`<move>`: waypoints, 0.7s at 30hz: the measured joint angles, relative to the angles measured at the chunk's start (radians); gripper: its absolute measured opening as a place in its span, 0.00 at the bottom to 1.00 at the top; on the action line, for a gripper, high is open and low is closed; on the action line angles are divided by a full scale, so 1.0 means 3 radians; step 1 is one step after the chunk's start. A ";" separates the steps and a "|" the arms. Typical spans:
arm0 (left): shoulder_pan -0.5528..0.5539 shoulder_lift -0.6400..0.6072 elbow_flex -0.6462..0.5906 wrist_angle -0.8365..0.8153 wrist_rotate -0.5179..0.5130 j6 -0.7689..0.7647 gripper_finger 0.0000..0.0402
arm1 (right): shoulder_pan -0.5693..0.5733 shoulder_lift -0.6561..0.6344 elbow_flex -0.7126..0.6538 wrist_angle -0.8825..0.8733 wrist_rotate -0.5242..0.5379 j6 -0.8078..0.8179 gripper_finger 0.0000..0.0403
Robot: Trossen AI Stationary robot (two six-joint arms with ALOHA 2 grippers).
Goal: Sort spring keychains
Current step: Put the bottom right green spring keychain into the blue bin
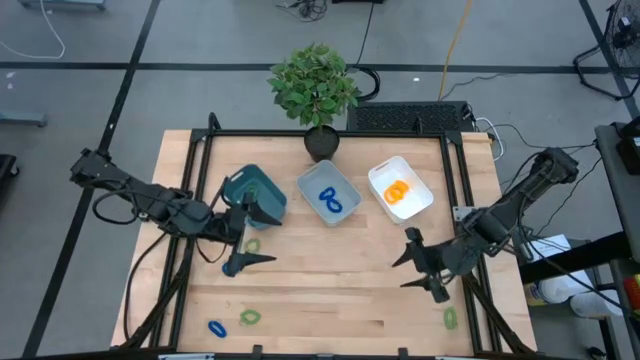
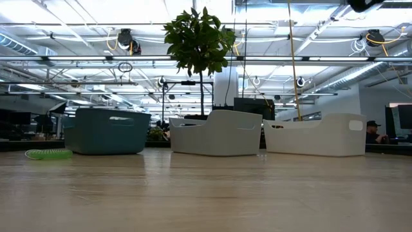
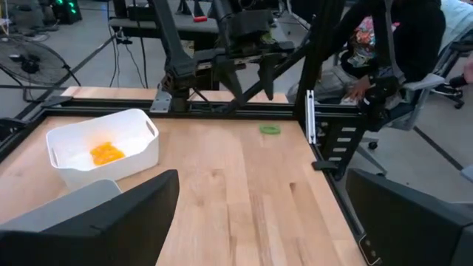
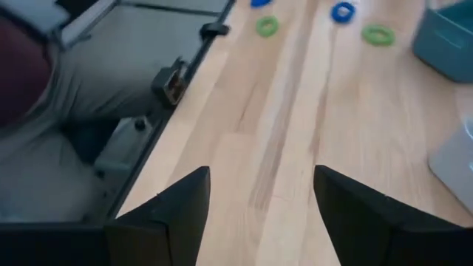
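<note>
The left gripper (image 1: 243, 252) is hovering, jaws spread and holding nothing, beside the teal rectangular plastic bin (image 1: 252, 193). Small coiled plastic spring keychains are lying loose: a blue one (image 1: 217, 327) and a green one (image 1: 249, 317) near the table's front edge. Bare wood is lying open mid-table. The right gripper (image 1: 412, 266) is hanging released, with another green keychain (image 1: 451, 319) near the right front corner.

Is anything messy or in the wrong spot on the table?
Yes. Five spring keychains lie loose on the wood: a green one beside the teal bin, a blue one under the left gripper, a blue and green one at the near edge, another green far right.
</note>
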 joint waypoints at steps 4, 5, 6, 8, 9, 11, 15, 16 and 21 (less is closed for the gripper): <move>0.0000 0.0000 0.0000 -0.0009 0.0000 -0.0008 0.99 | 0.0124 0.0122 0.0118 -0.0125 -0.0147 -0.0200 0.53; 0.0000 0.0000 0.0000 -0.0017 0.0000 -0.0015 0.99 | 0.0146 0.0165 0.0148 -0.0182 -0.0194 -0.0220 0.53; 0.0000 0.0000 0.0000 -0.0035 0.0000 -0.0032 0.99 | 0.0169 0.0214 0.0177 -0.0238 -0.0238 -0.0242 0.52; 0.0005 0.0000 0.0000 -0.0082 0.0000 -0.0095 0.99 | 0.0230 0.0318 0.0215 -0.0361 -0.0338 -0.0317 0.52; 0.0005 0.0000 0.0000 -0.0107 0.0002 -0.0124 0.99 | 0.0268 0.0372 0.0226 -0.0442 -0.0375 -0.0356 0.52; 0.0006 0.0000 -0.0001 -0.0139 0.0001 -0.0198 0.99 | 0.0340 0.0492 0.0231 -0.0556 -0.0518 -0.0457 0.53; 0.0006 0.0000 -0.0001 -0.0156 0.0001 -0.0288 0.99 | 0.0445 0.0726 0.0232 -0.0833 -0.0926 -0.0595 0.55; 0.0006 0.0000 -0.0001 -0.0156 0.0001 -0.0288 0.99 | 0.0461 0.0784 0.0232 -0.0915 -0.1036 -0.0616 0.55; 0.0006 0.0000 -0.0001 -0.0156 0.0001 -0.0280 0.99 | 0.0559 0.1077 0.0232 -0.1100 -0.1315 -0.0726 0.54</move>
